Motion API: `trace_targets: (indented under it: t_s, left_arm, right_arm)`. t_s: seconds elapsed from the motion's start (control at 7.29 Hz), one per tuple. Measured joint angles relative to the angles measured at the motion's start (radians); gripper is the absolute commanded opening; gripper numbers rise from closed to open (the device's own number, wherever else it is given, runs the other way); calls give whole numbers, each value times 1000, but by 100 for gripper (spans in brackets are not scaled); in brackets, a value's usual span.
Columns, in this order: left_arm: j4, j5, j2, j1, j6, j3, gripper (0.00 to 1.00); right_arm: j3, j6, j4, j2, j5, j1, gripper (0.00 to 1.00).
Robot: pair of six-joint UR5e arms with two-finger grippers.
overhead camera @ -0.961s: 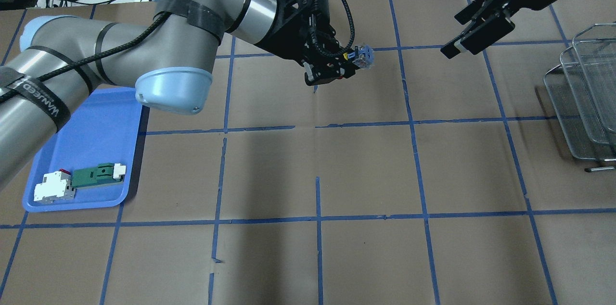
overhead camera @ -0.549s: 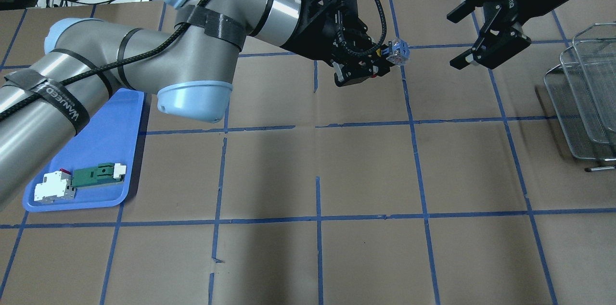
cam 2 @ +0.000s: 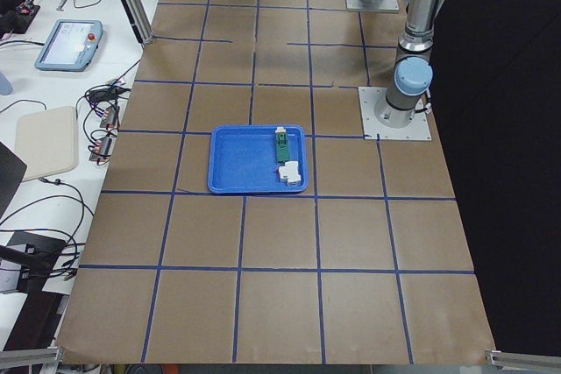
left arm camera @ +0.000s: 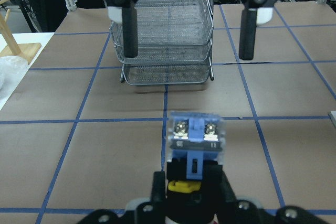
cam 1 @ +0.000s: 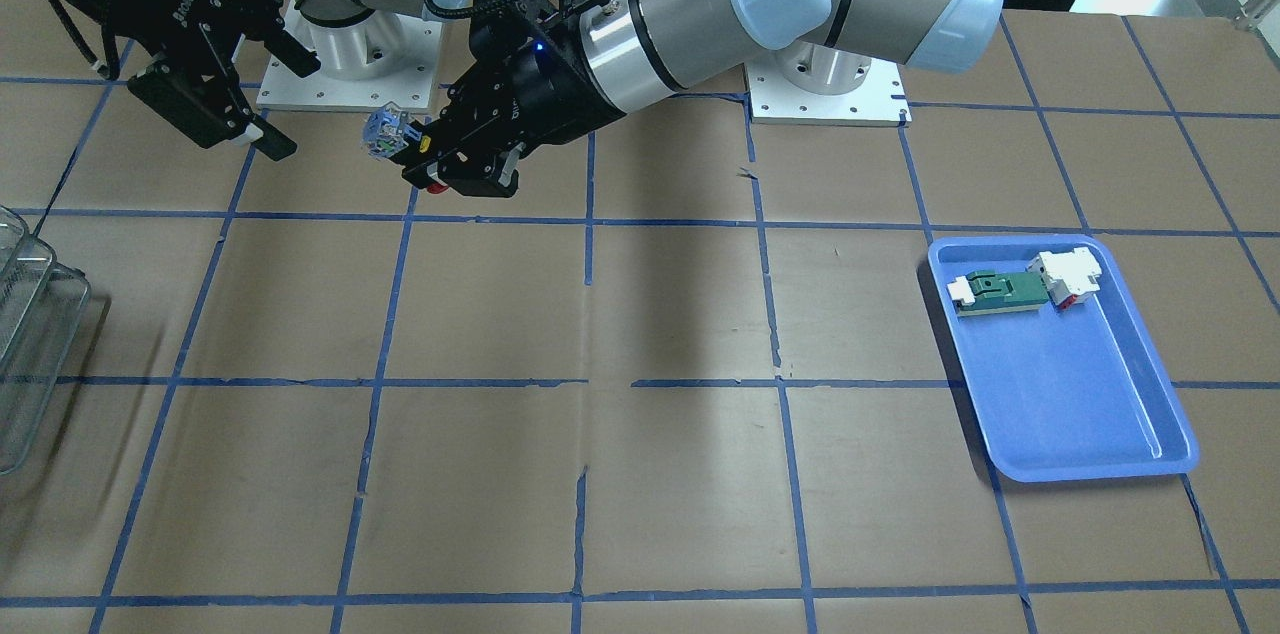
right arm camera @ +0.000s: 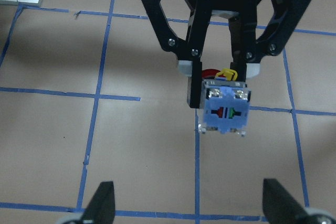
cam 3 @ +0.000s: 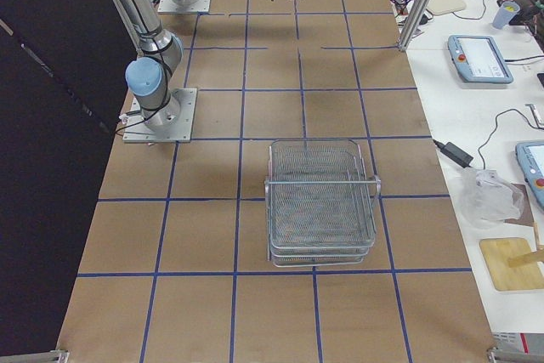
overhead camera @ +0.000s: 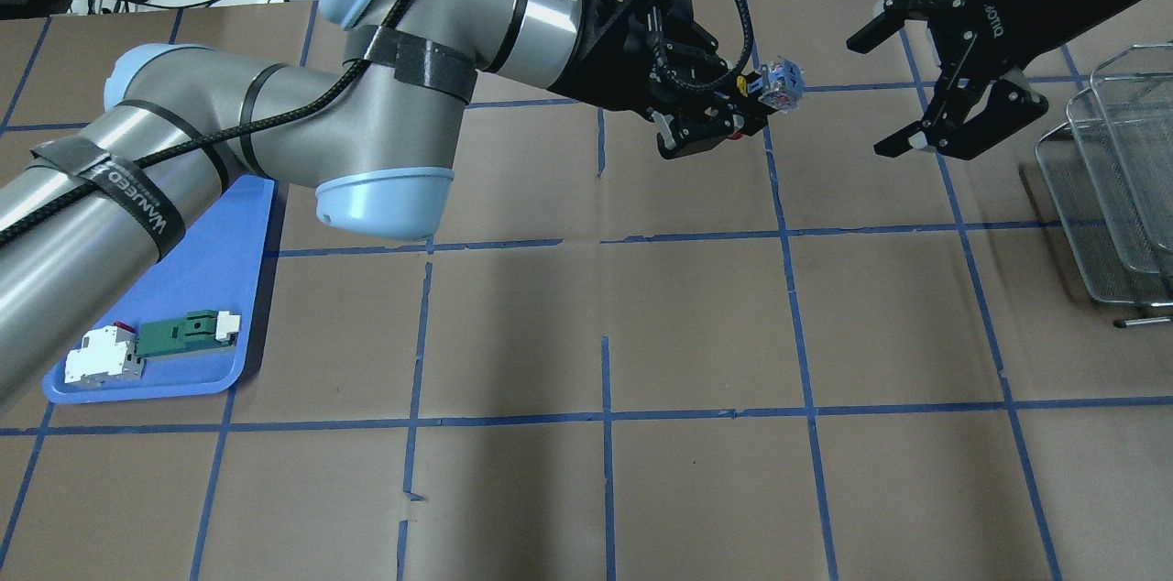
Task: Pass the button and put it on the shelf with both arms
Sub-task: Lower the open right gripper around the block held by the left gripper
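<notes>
Small push-button switch, clear bluish block body (overhead camera: 783,84), is clamped at its collar end in the black left gripper (overhead camera: 750,102), above the brown-papered desk (overhead camera: 696,324). Black right gripper (overhead camera: 867,95), lettered ROBOTIQ, spread wide just beside it. Silver wire-mesh shelf (overhead camera: 1113,187) well apart. Black strap (overhead camera: 137,201) reads WANJEED.

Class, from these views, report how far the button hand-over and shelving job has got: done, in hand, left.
Done: the button is off the table, clamped in the left gripper and held out toward the right gripper. In hand: the pass; the right gripper is open, facing the button across a gap. Left: the right gripper's grasp, the left's release, then placing it on the shelf.
</notes>
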Motion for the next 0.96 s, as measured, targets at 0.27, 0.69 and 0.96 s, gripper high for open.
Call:
trace_targets:
  t_s: [0.27, 0.69, 0.96]
  left_arm:
    - [35, -4, -3, -1, -44, 4, 0]
    - [59, -4, -4, -3, -62, -3, 0]
    - [60, -4, -1, -9, -63, -4, 0]
  right_arm:
    - [26, 34, 0, -10, 73, 3, 100]
    - [28, 84, -5, -19, 103, 3, 100]
    - [32, 105, -5, -31, 123, 5, 100]
